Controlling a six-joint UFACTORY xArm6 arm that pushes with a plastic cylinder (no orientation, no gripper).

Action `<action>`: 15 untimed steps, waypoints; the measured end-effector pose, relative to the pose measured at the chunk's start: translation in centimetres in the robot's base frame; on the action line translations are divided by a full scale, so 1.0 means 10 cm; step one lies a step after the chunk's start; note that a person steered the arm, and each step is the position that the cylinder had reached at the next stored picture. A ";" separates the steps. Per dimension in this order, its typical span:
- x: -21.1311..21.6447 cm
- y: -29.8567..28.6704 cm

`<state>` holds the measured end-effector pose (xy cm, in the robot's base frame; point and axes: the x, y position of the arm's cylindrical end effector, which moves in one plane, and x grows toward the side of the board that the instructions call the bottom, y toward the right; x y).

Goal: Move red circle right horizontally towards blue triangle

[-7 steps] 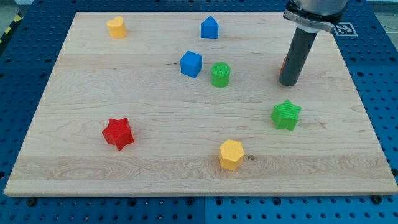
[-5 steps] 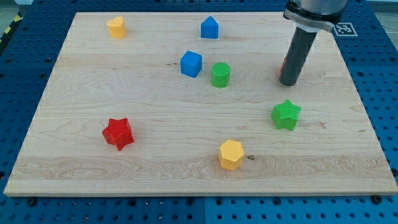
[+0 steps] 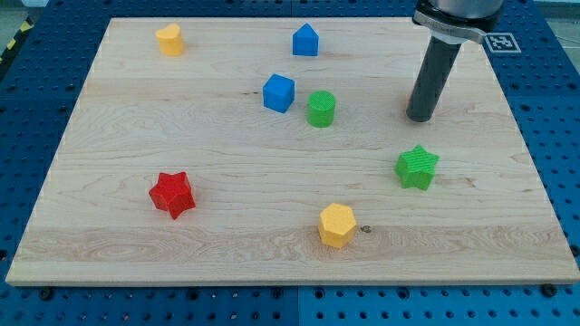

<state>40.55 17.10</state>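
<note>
Sitting toward the counter's (image 3: 109, 136) right edge, up in the top half, my tip (image 3: 420, 118) touches down right against a red block (image 3: 412, 93), which is mostly hidden behind the rod so I can't make out its shape. No gripper on this rig, just the rod. The blue triangle-topped block (image 3: 305, 40) is near the top edge, middle-ish. Blue cube (image 3: 279, 92) and green cylinder (image 3: 321, 108) sit just beside each other mid-counter. Green star (image 3: 417, 167) is below my tip, red star (image 3: 171, 194) lower left, yellow hexagon (image 3: 336, 225) near the bottom edge, and another yellow block (image 3: 169, 39) top left.
</note>
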 end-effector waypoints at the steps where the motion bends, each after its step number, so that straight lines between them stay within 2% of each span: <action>1: 0.02 0.04; 5: -0.51 0.04; 7: -0.53 0.04; 8: -0.34 0.04; 9: -0.34 0.04; 14: -0.59 0.03; 15: -0.51 0.08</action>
<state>35.48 17.88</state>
